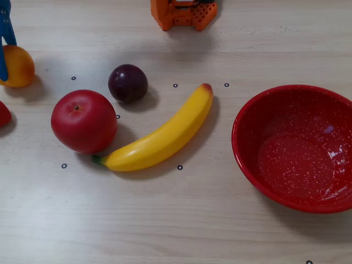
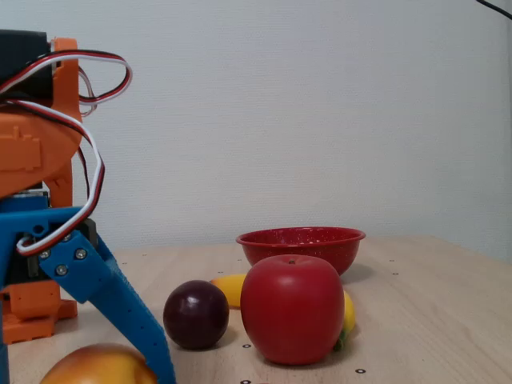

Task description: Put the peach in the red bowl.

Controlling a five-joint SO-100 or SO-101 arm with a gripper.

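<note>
The peach (image 1: 18,66) sits at the far left edge of the overhead view, orange-yellow with a reddish side. It also shows at the bottom left of the fixed view (image 2: 96,366). My gripper (image 2: 84,372) has its blue jaws spread around the peach. One blue finger (image 2: 120,308) slants down past the peach's right side, and the other finger is only a sliver at the left edge. In the overhead view a blue finger (image 1: 6,33) crosses the peach's left part. The red bowl (image 1: 247,118) stands empty at the right, and shows far back in the fixed view (image 2: 300,246).
A red apple (image 1: 83,121), a dark purple plum (image 1: 127,83) and a yellow banana (image 1: 162,137) lie between the peach and the bowl. The orange arm base (image 1: 184,14) is at the top edge. A red thing (image 1: 3,114) pokes in at the left edge.
</note>
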